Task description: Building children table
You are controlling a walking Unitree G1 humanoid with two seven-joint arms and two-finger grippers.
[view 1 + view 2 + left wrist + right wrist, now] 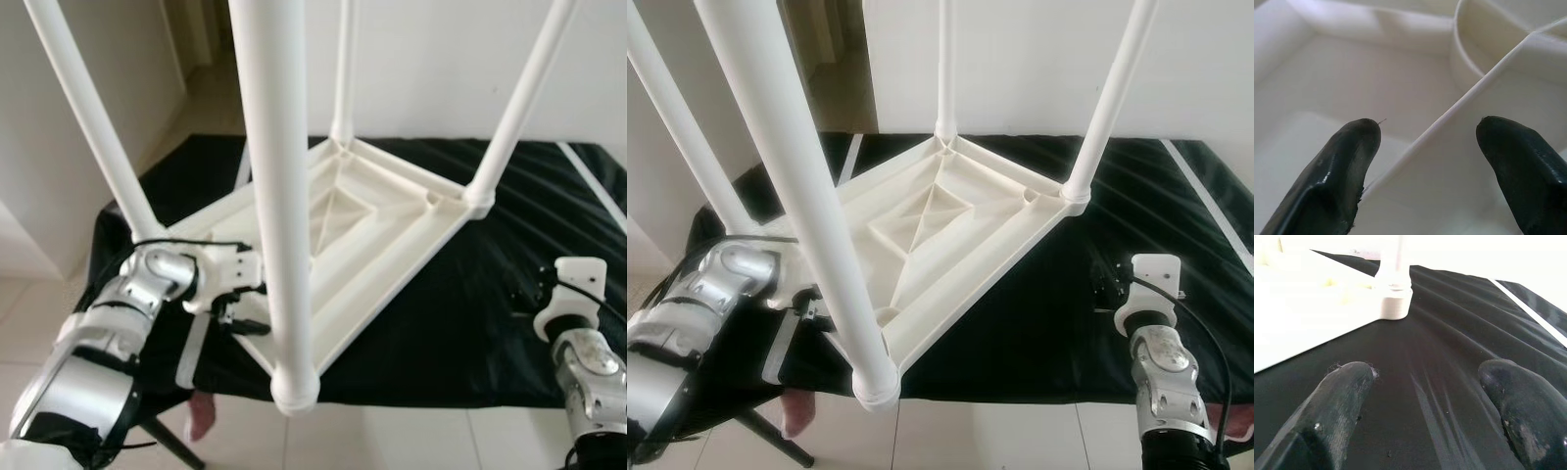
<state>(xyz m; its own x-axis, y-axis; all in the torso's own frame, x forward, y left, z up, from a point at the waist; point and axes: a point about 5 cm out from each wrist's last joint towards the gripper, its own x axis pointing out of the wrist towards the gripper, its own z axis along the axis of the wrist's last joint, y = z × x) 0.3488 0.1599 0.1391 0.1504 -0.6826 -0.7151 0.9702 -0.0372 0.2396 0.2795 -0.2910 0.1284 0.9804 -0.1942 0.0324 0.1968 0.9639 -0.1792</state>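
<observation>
A white plastic children's table (377, 220) lies upside down on a black cloth, its ribbed underside facing up. Several white legs stand up from its corners; the nearest leg (279, 206) rises right before me from the front corner socket (294, 387). My left gripper (1425, 147) is open over the underside near that corner, its fingers (1344, 166) on either side of a thin rib (1459, 107). My right gripper (1425, 387) is open and rests low over the black cloth, to the right of the table, with nothing between its fingers.
The black cloth (470, 323) covers a low surface whose front edge is close to me, with pale tiled floor (411, 436) below. A white strip (593, 186) lies at the cloth's far right. White walls stand behind and a doorway (201, 49) opens at the far left.
</observation>
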